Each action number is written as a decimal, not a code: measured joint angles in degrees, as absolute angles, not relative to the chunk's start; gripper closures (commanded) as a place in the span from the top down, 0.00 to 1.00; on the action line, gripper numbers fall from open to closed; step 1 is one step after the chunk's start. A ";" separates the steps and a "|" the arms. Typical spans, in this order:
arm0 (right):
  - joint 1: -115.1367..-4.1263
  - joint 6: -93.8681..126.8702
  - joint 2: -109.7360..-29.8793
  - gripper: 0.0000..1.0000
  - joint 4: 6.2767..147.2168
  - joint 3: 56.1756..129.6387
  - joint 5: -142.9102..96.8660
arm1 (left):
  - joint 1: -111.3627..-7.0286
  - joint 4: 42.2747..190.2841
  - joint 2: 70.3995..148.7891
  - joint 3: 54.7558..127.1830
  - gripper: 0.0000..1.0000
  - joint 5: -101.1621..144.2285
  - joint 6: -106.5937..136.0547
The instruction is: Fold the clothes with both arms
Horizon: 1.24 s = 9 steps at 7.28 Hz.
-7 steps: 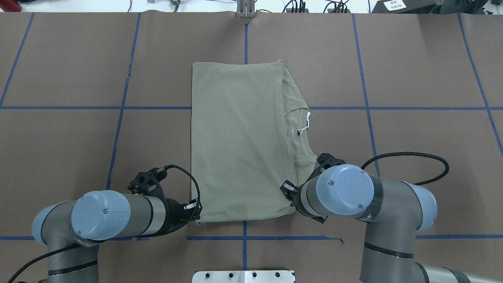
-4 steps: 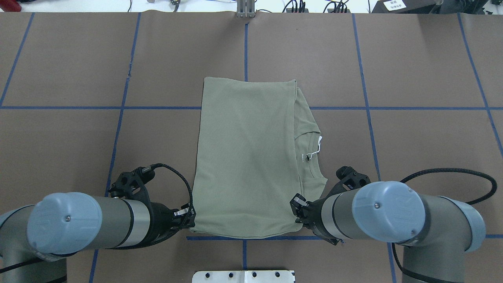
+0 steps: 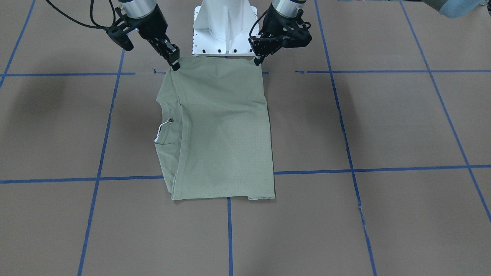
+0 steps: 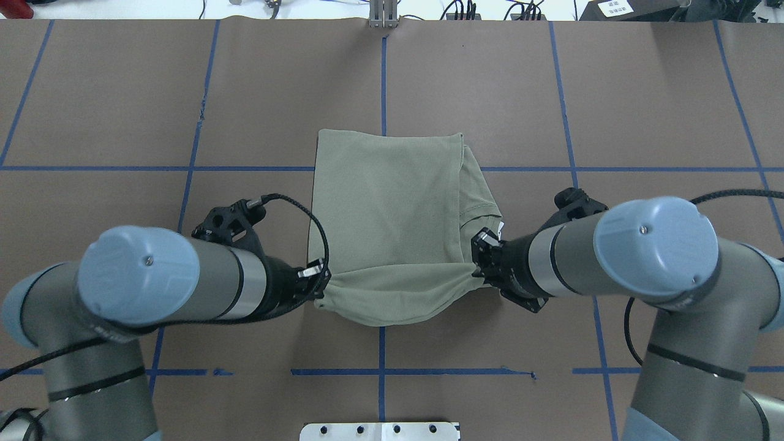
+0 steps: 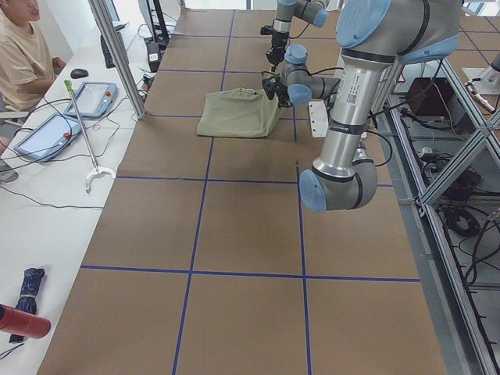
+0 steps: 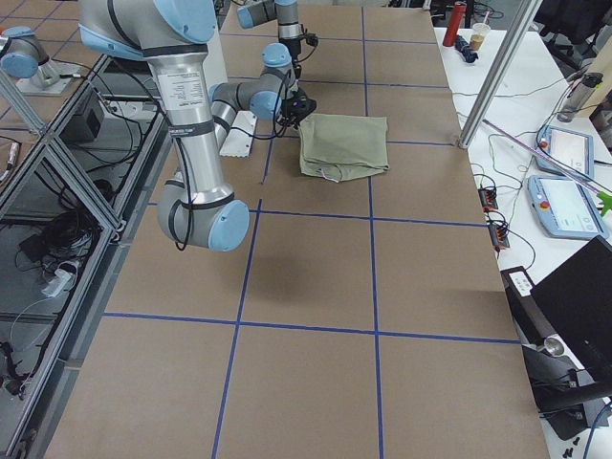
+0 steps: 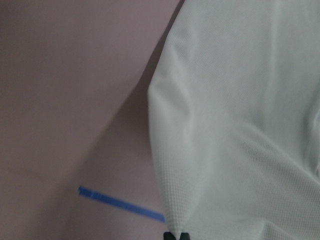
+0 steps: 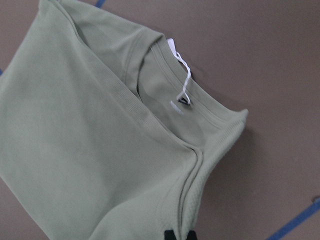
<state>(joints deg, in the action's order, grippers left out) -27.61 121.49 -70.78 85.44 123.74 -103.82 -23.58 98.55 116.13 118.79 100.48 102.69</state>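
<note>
Sage-green knit shirt [image 4: 392,202], folded to a rectangle, at the middle of the brown paper-covered table [image 4: 643,110] marked with blue tape lines [image 4: 569,122]. The far part lies flat; the near edge is raised off the surface and sags between the two claws. Ribbed neck and white neck tag [image 8: 184,82] show at the fold's side toward the robot's right. Left gripper [image 4: 318,283]: fingers pinched together on the shirt's near left corner. Right gripper [image 4: 478,264]: fingers pinched together on the near right corner. White pedestal base [image 3: 224,27]: near the held edge, on the robot's side.
</note>
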 measured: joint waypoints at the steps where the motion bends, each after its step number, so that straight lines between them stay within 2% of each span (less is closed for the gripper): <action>1: -31.82 118.76 -67.03 0.00 85.30 118.37 -106.17 | -27.70 99.53 119.24 114.07 0.00 100.55 100.52; 6: -40.69 109.50 -52.02 0.00 79.95 90.51 -108.58 | -37.40 115.52 125.63 92.18 0.00 100.25 94.95; 7: -41.15 108.39 -50.44 0.66 76.52 85.57 -108.61 | -38.55 117.85 126.50 89.10 0.36 100.19 93.96; 8: -41.74 105.39 -48.54 1.00 74.19 80.36 -108.72 | -39.56 121.24 127.54 84.99 0.64 100.03 93.04; 9: -42.73 98.85 -46.58 1.00 71.80 74.53 -108.92 | -40.58 125.67 128.90 79.30 1.00 99.33 90.93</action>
<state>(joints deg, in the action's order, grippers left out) -42.73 98.85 -46.58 71.80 74.53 -108.92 -40.58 125.67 128.90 79.30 99.33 90.93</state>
